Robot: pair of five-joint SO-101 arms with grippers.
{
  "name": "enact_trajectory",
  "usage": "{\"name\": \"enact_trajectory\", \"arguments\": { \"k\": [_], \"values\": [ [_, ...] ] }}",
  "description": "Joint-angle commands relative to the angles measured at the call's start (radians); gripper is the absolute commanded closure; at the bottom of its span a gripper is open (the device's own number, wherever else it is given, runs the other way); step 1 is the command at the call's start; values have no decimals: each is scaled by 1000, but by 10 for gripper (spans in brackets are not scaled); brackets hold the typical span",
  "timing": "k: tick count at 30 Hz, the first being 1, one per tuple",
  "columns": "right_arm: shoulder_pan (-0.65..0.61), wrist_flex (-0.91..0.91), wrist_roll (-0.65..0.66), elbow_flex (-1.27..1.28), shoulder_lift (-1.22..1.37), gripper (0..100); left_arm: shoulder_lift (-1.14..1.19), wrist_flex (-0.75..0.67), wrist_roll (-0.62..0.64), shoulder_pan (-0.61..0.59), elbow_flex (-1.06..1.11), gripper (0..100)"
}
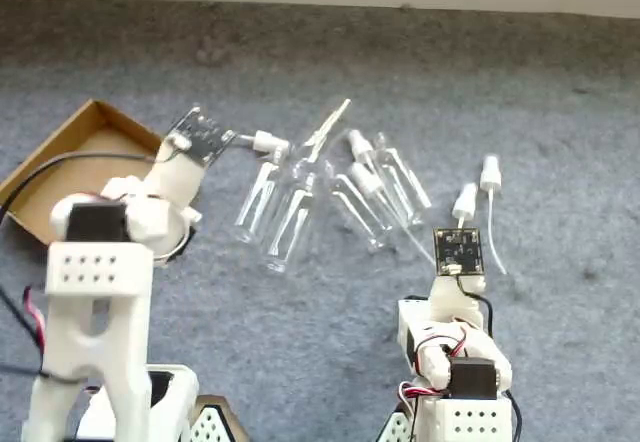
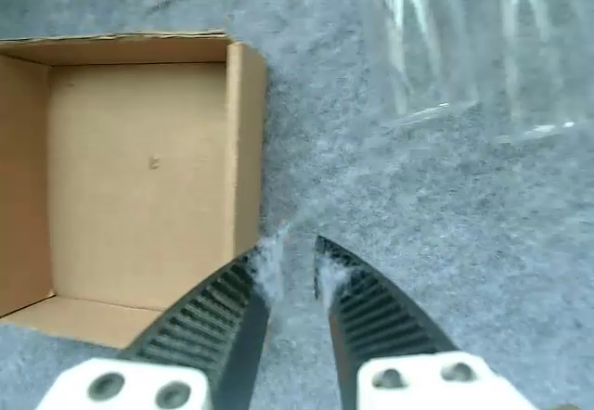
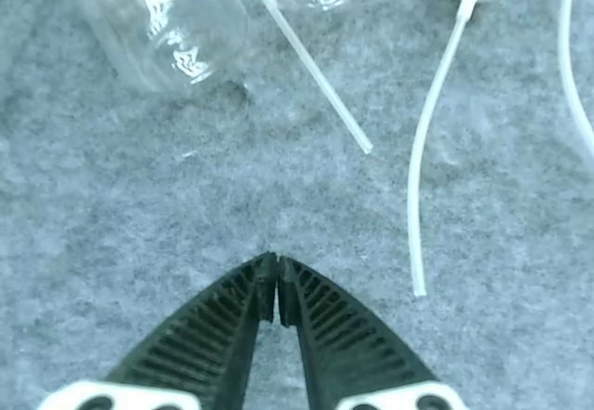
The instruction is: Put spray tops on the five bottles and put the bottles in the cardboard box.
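The cardboard box (image 1: 48,160) sits open at the left end of the grey counter (image 1: 560,102). The clear bottles (image 1: 292,217) lie on their sides in a loose cluster at the middle, some with white tops at their necks. The left claw (image 2: 292,254) hangs over the counter just beside the box wall (image 2: 243,150), between box and bottles, its jaws a narrow gap apart and holding nothing. Two loose spray tops (image 1: 490,172) lie right of the cluster, their thin tubes (image 3: 429,150) trailing toward the right claw (image 3: 277,275). That claw is closed tip to tip on nothing, over bare counter near a bottle base (image 3: 162,20).
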Motion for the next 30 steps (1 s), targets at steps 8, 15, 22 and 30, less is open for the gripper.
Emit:
{"name": "enact_trajectory", "arguments": {
  "k": [8, 15, 22, 30],
  "values": [
    [-5, 2, 9, 147, -7, 995, 498, 144, 376, 191, -515, 848],
    [-5, 2, 9, 147, -7, 995, 768, 137, 460, 185, -707, 764],
    [-5, 2, 9, 147, -7, 995, 989, 143, 460, 185, -909, 765],
    [-5, 2, 9, 147, -7, 995, 1181, 144, 459, 191, -1081, 763]
  ]
}}
